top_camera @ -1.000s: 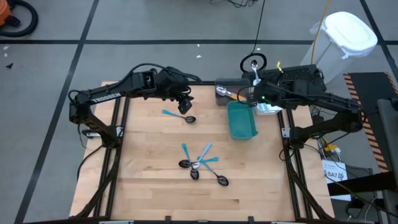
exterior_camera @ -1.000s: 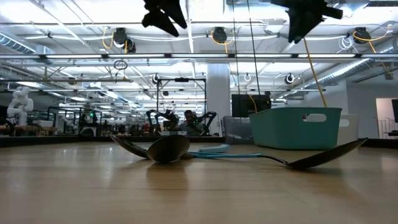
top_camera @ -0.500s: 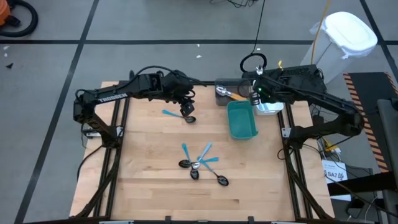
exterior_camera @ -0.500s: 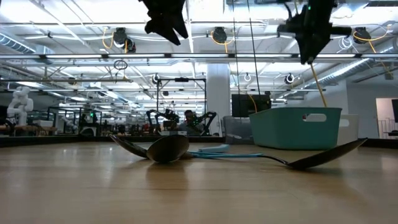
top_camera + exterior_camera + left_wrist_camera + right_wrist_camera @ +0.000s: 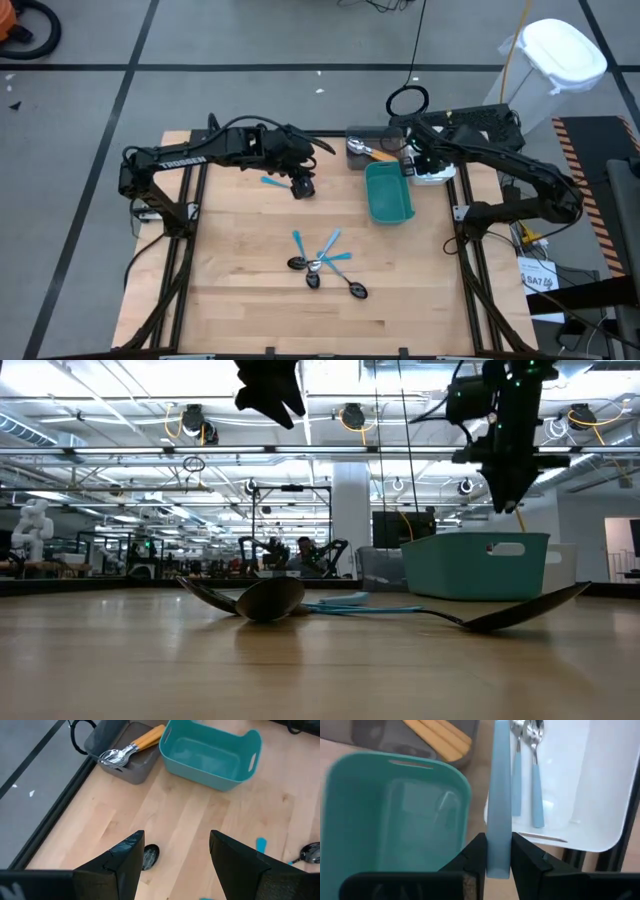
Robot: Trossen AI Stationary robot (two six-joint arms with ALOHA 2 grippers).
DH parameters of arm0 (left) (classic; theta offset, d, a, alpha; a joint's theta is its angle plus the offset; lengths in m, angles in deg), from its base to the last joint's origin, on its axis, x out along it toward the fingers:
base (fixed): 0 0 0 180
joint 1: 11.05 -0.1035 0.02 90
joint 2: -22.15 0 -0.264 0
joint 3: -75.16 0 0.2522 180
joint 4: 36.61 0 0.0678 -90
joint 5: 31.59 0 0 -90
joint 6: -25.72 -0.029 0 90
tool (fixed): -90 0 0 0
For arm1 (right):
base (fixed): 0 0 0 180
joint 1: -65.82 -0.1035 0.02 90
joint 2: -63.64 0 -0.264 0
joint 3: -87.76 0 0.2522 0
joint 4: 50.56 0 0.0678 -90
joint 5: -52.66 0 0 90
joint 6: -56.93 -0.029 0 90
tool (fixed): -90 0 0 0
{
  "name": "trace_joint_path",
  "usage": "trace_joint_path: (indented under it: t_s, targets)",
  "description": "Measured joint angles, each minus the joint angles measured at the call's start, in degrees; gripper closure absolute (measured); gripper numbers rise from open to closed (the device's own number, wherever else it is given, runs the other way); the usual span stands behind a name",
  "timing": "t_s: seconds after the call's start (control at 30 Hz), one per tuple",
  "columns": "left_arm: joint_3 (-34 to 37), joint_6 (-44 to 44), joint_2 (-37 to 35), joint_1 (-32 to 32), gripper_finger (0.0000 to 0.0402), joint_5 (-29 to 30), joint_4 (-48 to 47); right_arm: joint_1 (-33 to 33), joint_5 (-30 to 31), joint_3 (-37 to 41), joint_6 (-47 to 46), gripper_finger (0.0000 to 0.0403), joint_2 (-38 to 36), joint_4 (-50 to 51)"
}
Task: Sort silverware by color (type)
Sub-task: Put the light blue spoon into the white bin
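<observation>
Above the white bin [image 5: 600, 795], the right gripper [image 5: 498, 851] pinches a light-blue-handled utensil [image 5: 500, 795]; two more lie inside. Left gripper [image 5: 175, 855], about half open and empty, hovers beside a black spoon [image 5: 149, 856] on the worktop [image 5: 200, 820].

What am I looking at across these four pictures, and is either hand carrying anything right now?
It is a table robot with two dark arms, each ending in a two-finger hand. One picture looks straight down on the wooden table; one looks level across the tabletop; the other two come from cameras on each arm's wrist.

The left hand hangs open above a light-blue-handled spoon, holding nothing. The right hand is shut on a light-blue handle, at the back right by the white bin, which already holds two light-blue-handled utensils.

Beside it are an empty teal bin and a gray bin with orange-handled utensils. A cluster of mixed silverware lies near the middle of the table.
</observation>
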State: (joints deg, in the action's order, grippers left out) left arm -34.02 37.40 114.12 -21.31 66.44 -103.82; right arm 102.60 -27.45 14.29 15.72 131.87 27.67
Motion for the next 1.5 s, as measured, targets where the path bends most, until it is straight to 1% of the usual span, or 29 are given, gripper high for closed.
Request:
trace_joint_path:
  t_s: [0.07,0.27,0.47,0.6,1.0,1.17,1.5]
  targets:
    - [0.00,0.02,0.00,0.02,0.0179,0.00,0.08,1.15,-1.23,1.85,1.04,0.0343,0.02,-1.17]
    - [0.00,0.05,0.70,0.02,0.0179,0.00,-0.03,3.84,-1.75,5.44,2.93,0.0343,0.04,-2.52]
    - [0.06,0.73,1.64,0.15,0.0179,0.00,0.27,6.53,0.43,6.91,5.16,0.0343,0.02,-3.74]
    - [-0.06,3.02,1.82,0.15,0.0179,0.02,2.02,8.57,0.62,8.43,7.43,0.0343,0.02,-5.86]
    - [-0.02,5.39,1.95,0.28,0.0179,0.00,4.04,13.48,0.78,12.87,11.51,0.0342,0.02,-12.67]
    - [-0.02,5.42,1.95,0.28,0.0179,0.00,4.04,14.78,0.74,14.75,12.76,0.0342,0.22,-14.97]
    - [-0.02,5.08,1.95,0.17,0.0179,0.02,4.04,15.03,0.47,14.89,16.00,0.0335,2.74,-16.69]
